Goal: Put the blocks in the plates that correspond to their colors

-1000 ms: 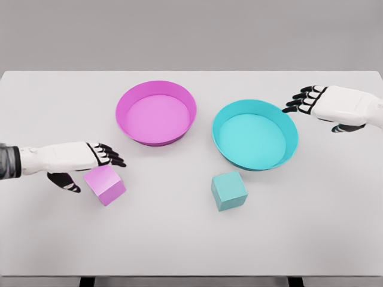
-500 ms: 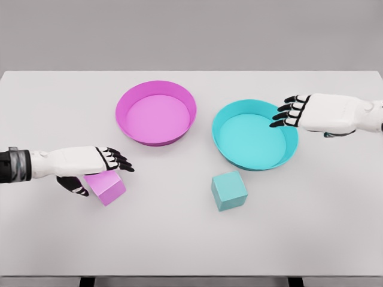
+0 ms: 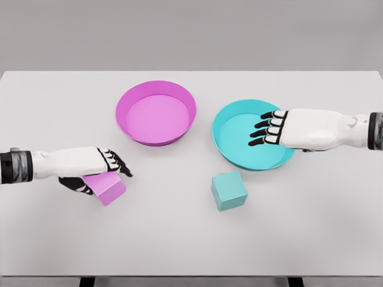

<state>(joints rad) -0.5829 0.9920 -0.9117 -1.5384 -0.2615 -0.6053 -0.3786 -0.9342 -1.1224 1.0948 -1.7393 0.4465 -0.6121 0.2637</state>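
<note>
Now left hand (image 3: 90,170) fingers curled over matte pink cube (image 3: 106,187), grip seemingly partial; right hand (image 3: 287,128) spread, empty

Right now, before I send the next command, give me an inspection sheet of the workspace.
Surface: white table, flat, blocks and plates on it.
Job's things: pink block on the table, partly under the left robot hand; teal block on the table in front of the teal plate; pink plate holds nothing; no block seen in the teal plate.
Clutter: nothing seen.
Robot hands: left robot hand over the pink block, grasp not confirmed; right robot hand over the teal plate, fingers extended, holding nothing.
Cables: nothing seen.
Surroundings: plain grey backdrop.
</note>
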